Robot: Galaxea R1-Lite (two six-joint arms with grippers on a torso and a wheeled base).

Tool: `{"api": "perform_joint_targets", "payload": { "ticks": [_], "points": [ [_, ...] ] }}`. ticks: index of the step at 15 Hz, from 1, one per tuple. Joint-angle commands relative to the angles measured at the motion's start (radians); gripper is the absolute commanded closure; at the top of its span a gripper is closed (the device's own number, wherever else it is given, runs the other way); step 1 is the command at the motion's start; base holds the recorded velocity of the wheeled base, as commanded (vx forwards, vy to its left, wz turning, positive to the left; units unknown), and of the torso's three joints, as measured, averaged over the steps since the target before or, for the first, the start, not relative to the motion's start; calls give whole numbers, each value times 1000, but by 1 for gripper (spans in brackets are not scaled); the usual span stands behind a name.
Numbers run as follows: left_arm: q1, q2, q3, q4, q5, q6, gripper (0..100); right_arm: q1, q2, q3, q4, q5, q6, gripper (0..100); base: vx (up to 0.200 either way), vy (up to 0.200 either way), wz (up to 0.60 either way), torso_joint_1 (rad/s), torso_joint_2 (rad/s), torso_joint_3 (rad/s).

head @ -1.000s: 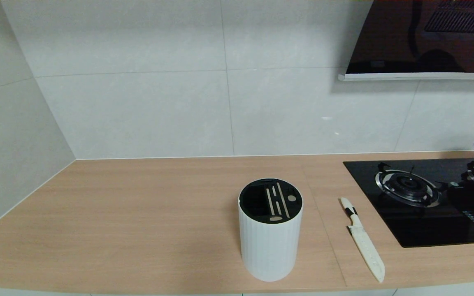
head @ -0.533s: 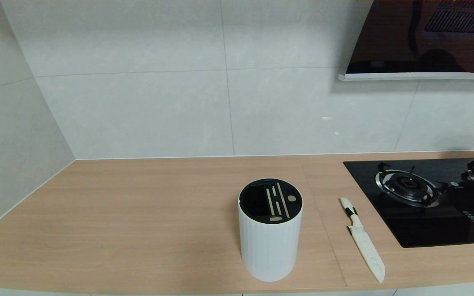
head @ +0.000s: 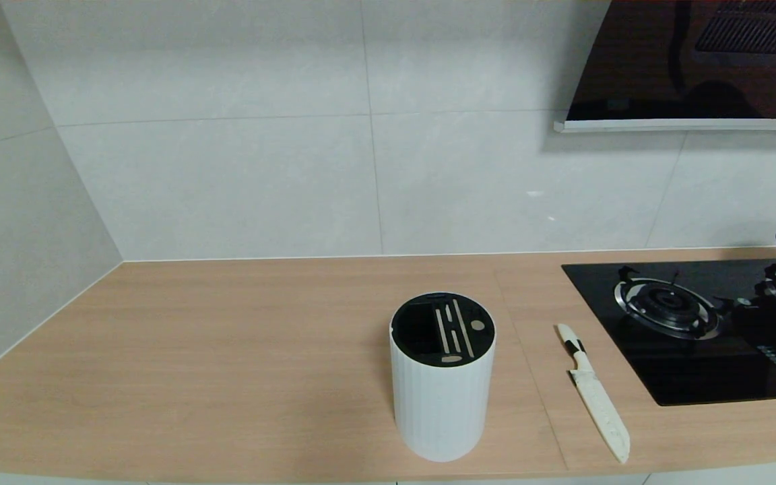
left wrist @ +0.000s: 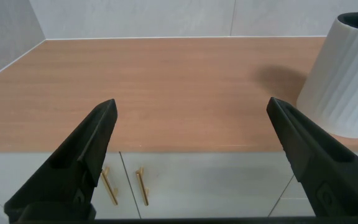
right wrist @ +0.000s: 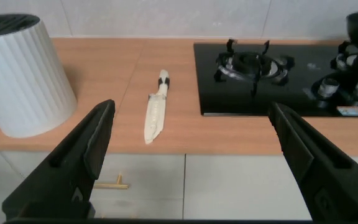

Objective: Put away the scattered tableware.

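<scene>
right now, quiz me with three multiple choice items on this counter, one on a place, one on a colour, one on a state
1. The knife lies: A) between the holder and the hob; B) left of the holder; C) on the hob.
2. The holder's ribbed wall is: A) black; B) white; C) brown.
3. The right gripper has its jaws: A) shut on the knife; B) shut on nothing; C) open, empty.

1 A: it is on the counter, holder to its left, hob to its right.
2 B: white wall under a black slotted top.
3 C: the jaws stand wide apart, the knife lying beyond them.
</scene>
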Motion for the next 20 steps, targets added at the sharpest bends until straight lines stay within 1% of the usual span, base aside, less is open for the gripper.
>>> {"api": "perform_joint_targets", "payload": {
  "ticks": [1,2,4,6,7,9,11,12,14,16,18,20],
  "points": [
    [0,0,0,-1,0,-1,0,2,117,-74,63,71,13,0,0,0,0,0,0,0],
    [0,0,0,-1,0,-1,0,2,150,-72,74,72,12,0,0,0,0,0,0,0],
    [0,0,0,-1,0,-1,0,8,327,-69,78,80,5,0,0,0,0,0,0,0],
    [0,0,0,-1,0,-1,0,14,456,-74,67,91,-13,0,0,0,0,0,0,0],
    [0,0,0,-1,0,-1,0,24,538,-74,47,102,-53,0,0,0,0,0,0,0],
    [0,0,0,-1,0,-1,0,28,688,-75,-6,97,-67,0,0,0,0,0,0,0],
    [0,0,0,-1,0,-1,0,42,872,-95,-115,95,-68,0,0,0,0,0,0,0],
    [0,0,0,-1,0,-1,0,45,912,-97,-146,94,-70,0,0,0,0,0,0,0],
    [0,0,0,-1,0,-1,0,79,1067,-95,-295,91,-64,0,0,0,0,0,0,0],
    [0,0,0,-1,0,-1,0,94,1171,-98,-390,65,-65,0,0,0,0,0,0,0],
    [0,0,0,-1,0,-1,0,149,1303,-117,-519,5,-67,0,0,0,0,0,0,0],
    [0,0,0,-1,0,-1,0,194,1418,-156,-640,-15,-65,0,0,0,0,0,0,0]
  ]
}}
